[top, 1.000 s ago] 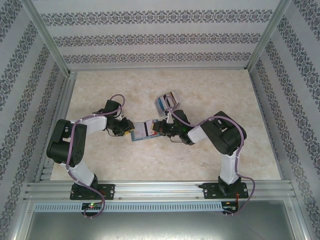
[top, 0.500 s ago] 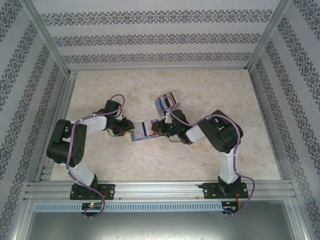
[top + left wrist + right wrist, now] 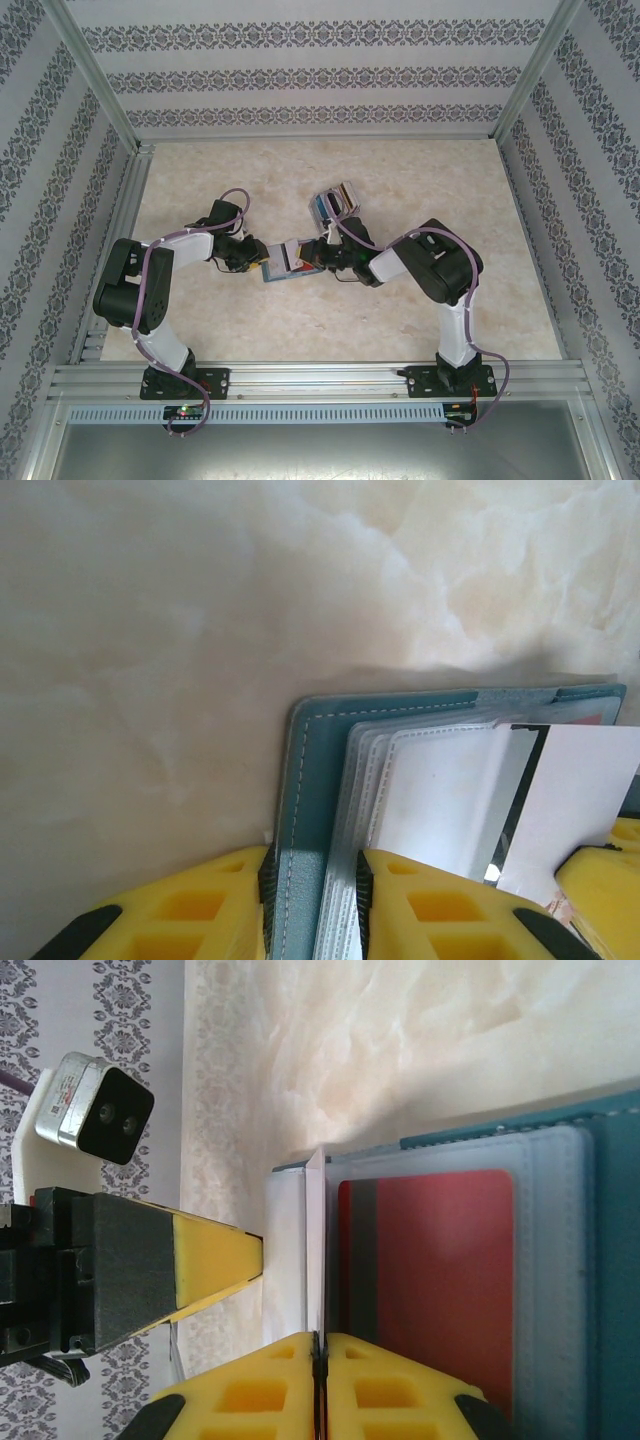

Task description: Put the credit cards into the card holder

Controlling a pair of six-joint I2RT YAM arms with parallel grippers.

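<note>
On the desk [image 3: 420, 170], at the open card holder [image 3: 303, 780], both claws have a grip.
Left claw [image 3: 312, 885] is clamped on the holder's teal cover and clear sleeves at its left side. Right claw [image 3: 318, 1345] pinches a whitish card [image 3: 585, 780] over the sleeves, beside a red card [image 3: 430, 1280] sitting in a pocket. Spare cards [image 3: 333, 201] lie just beyond the holder.
</note>
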